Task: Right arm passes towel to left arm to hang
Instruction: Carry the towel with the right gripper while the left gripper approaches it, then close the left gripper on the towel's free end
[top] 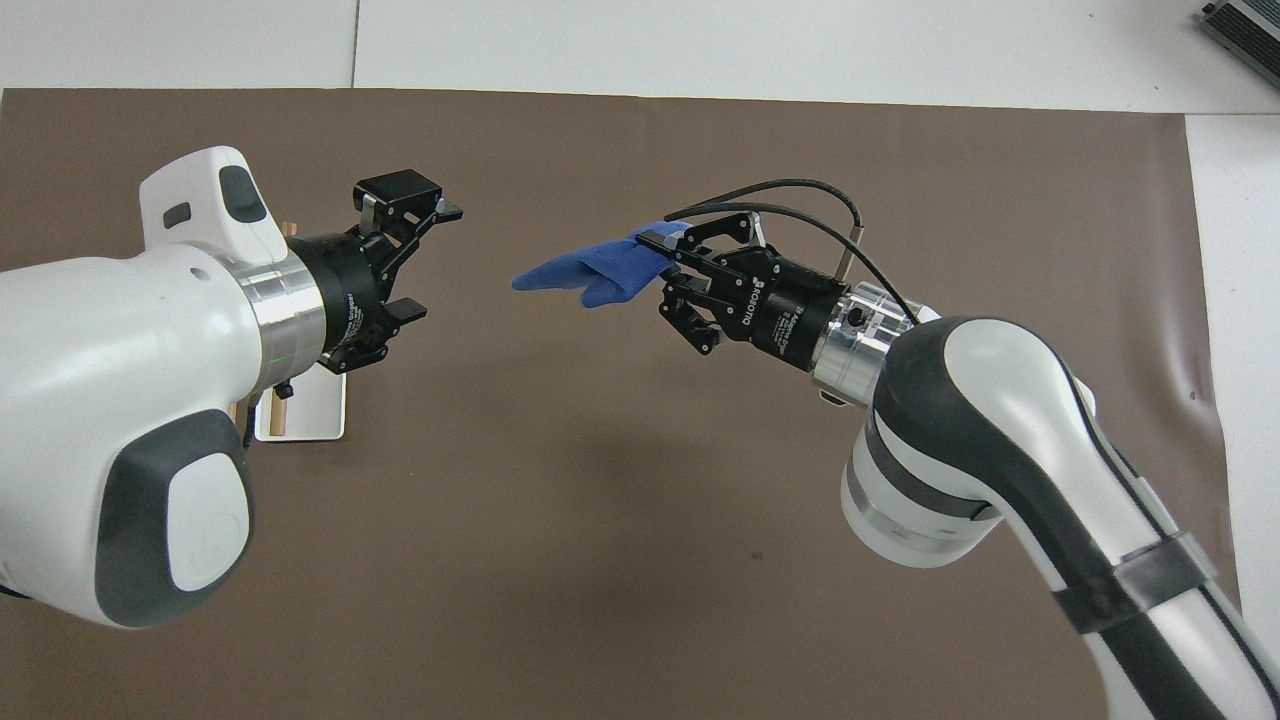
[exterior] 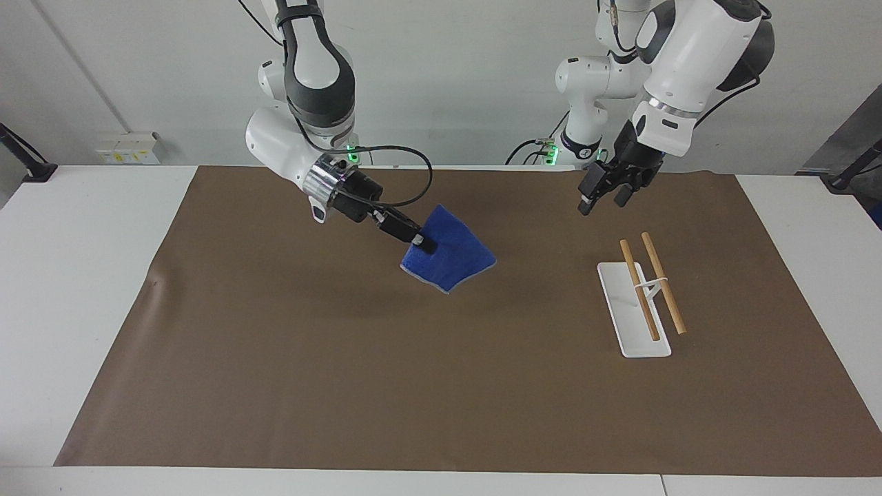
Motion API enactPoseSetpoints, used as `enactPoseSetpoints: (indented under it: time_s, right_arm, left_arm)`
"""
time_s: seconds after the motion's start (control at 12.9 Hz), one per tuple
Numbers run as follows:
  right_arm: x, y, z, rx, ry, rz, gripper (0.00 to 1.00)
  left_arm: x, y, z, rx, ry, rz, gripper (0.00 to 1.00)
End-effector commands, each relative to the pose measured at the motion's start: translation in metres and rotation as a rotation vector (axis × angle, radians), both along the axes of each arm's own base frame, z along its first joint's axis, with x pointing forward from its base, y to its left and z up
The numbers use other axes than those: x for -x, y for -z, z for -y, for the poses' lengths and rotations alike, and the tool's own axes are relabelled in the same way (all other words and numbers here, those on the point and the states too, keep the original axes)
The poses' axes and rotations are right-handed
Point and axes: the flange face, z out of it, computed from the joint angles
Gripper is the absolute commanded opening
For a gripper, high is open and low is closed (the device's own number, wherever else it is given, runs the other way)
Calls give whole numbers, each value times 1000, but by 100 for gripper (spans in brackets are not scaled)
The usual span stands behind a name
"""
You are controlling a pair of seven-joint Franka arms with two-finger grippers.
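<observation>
The blue towel hangs in the air over the brown mat, spread like a fan. My right gripper is shut on one edge of it, reaching out level from the right arm. In the overhead view the towel sticks out from the right gripper toward my left gripper. The left gripper is open and empty, up in the air, its jaws turned toward the towel with a clear gap between them and the cloth.
A white tray carrying two wooden bars stands on the mat toward the left arm's end. From overhead the left arm covers most of the tray.
</observation>
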Motion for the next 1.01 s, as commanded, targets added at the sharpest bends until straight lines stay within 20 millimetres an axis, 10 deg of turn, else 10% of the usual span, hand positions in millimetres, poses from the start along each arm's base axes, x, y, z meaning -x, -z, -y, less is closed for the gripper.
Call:
enactPoseSetpoints:
  time_s: [0.0,0.62,0.93]
  right_arm:
    - [8,6,-14,-70,58,-59,0]
    - [17,3,-31,-156,99,-98,0]
    - [16,3,-30,-154,99,-95,0]
  left_arm:
    - [1,16,5,45,-52,14,100]
    - [-20,60,34,135,-119,37,96]
    - [-20,61,34,126,-107,37,46]
